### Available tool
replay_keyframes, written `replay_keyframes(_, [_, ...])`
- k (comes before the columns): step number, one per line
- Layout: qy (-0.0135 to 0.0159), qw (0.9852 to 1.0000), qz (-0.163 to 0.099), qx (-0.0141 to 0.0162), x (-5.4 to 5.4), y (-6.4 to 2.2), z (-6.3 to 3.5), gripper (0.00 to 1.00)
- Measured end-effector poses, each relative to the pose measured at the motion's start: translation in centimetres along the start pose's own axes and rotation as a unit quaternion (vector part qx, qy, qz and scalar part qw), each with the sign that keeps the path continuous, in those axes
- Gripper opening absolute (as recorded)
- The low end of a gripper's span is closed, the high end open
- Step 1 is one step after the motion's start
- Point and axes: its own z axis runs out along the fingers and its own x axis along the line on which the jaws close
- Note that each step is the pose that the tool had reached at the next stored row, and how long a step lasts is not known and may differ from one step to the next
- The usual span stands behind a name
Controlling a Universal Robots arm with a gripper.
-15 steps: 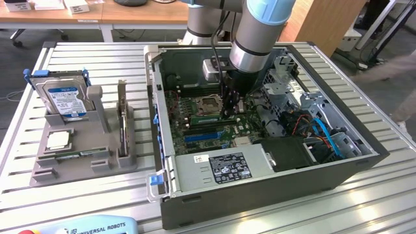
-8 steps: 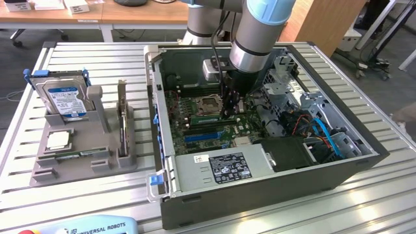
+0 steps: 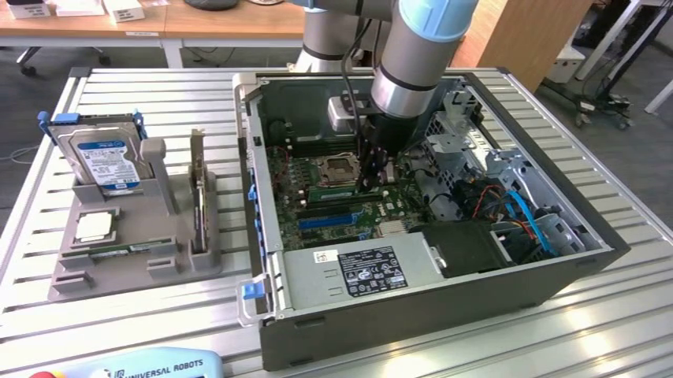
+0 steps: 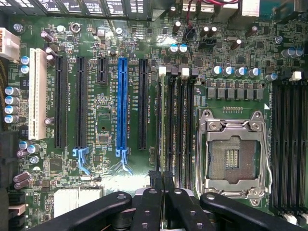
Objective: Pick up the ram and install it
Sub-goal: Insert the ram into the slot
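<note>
The gripper (image 3: pixel 373 183) is down inside the case (image 3: pixel 442 311), right beside the socket (image 3: pixel 339 167). Its fingers are pinched almost together on what looks like the ram (image 3: pixel 331 194). That is the pale green stick on edge next to the socket, on the side away from the arm's base.

In the wrist view the gripper (image 4: pixel 161 182) sits at the near end of the slots (image 4: pixel 180 125) flanking the socket (image 4: pixel 232 156). The ram (image 4: pixel 160 125) shows there as a thin line running along the slot farthest from the socket. I can't tell whether it is already seated or only resting on the slot.

My worry is alignment. The slots lie close together, so a small sideways offset could set the stick on the ridge between two of them. Pressing then would bend it or scrape the contacts.

The grip seems to be on one end, not the middle. A push from there could tip the stick, so the end by the white clips (image 4: pixel 185 72) rides up and never latches.

The socket has its pins exposed. A slipped stick or a drifting finger landing there would do real damage. The small capacitors on the far side of the slots from the socket are also easy to knock.
</note>
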Motion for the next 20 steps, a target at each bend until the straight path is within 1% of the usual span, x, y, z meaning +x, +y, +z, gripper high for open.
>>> replay_keyframes(20, [0.0001, 1.0000, 0.000, 0.0000, 0.02, -0.02, 0.42, 0.11])
